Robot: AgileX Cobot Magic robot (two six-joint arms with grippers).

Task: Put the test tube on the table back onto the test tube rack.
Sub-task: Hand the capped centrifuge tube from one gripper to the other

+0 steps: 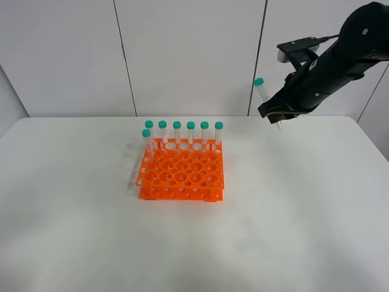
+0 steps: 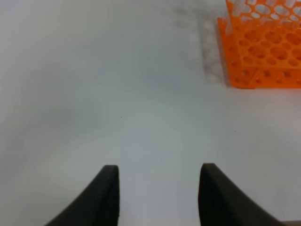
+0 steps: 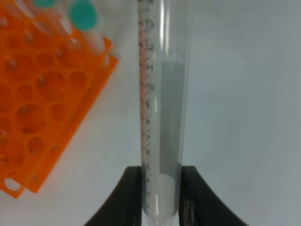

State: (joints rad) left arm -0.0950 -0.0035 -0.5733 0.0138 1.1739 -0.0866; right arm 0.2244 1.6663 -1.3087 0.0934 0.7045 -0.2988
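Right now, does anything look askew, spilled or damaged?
Nothing looks spilled or damaged. The test tube sits tilted in the right gripper, in the air to the right of the test tube rack.

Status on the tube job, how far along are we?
Done: pickup. The tube is off the table, clamped near its tip in the right pincer. In hand: it hangs in the air, right of the rack, not over it. To do: carry across, lower into the rack, release. Left pincer is open, empty.
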